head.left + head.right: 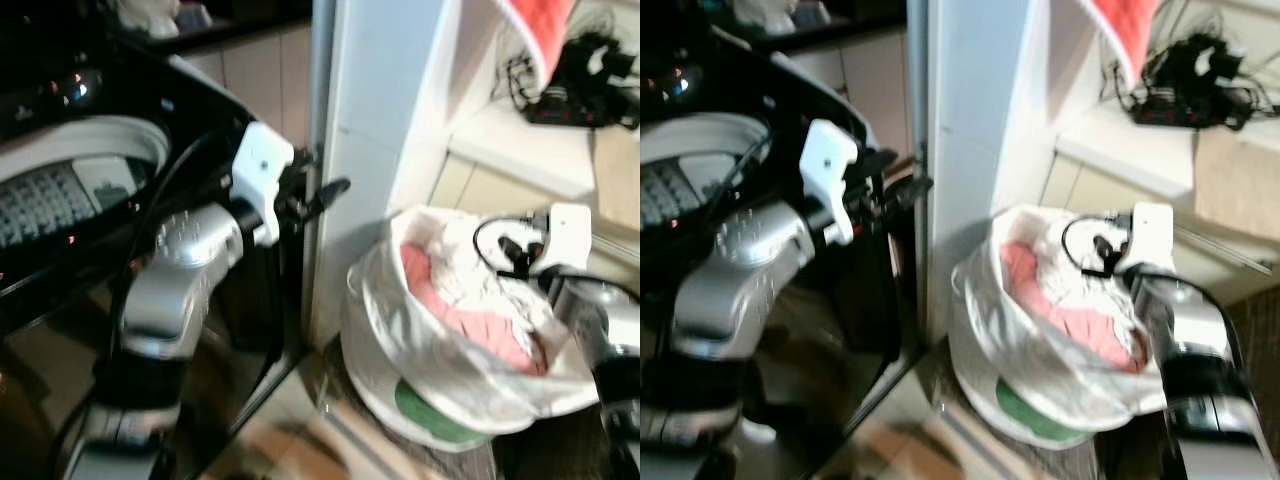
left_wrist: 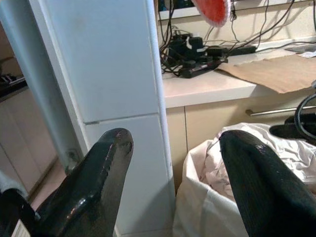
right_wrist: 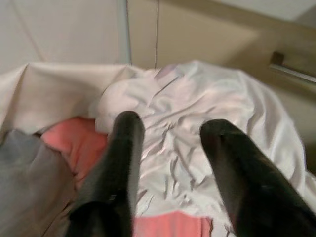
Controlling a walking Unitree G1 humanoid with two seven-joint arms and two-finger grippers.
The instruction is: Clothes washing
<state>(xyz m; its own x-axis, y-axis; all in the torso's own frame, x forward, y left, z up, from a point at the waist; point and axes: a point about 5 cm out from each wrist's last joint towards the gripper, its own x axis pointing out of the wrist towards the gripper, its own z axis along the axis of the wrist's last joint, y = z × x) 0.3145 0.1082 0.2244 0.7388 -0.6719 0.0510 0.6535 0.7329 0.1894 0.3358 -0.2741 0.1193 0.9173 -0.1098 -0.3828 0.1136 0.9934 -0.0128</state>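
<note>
The robot's silver left arm (image 1: pixel 175 275) fills the near foreground, bent at the elbow and raised, and its left claw (image 1: pixel 318 195) points at a tall pale blue-white cabinet panel (image 1: pixel 375 130), its two black fingers (image 2: pixel 101 168) spread wide with nothing between them. To the robot's left sits a top-loading washing machine with a glossy black body and a grey rim (image 1: pixel 95 150) around its open drum. To the right of the panel, on the floor, stands a round white laundry basket with a green patch low on its side (image 1: pixel 425 405), lined with a crumpled white bag and heaped with clothes: a pink garment (image 1: pixel 470 320) and a wrinkled white cloth (image 3: pixel 197 143). The right claw (image 3: pixel 170 148) hangs just above that white cloth inside the basket, fingers apart and gripping nothing. Behind the basket, a white tabletop (image 1: pixel 525 135) carries a tangle of black cables and a power strip (image 1: pixel 585 85), with a red-orange cloth (image 1: pixel 540 25) hanging above it.
</note>
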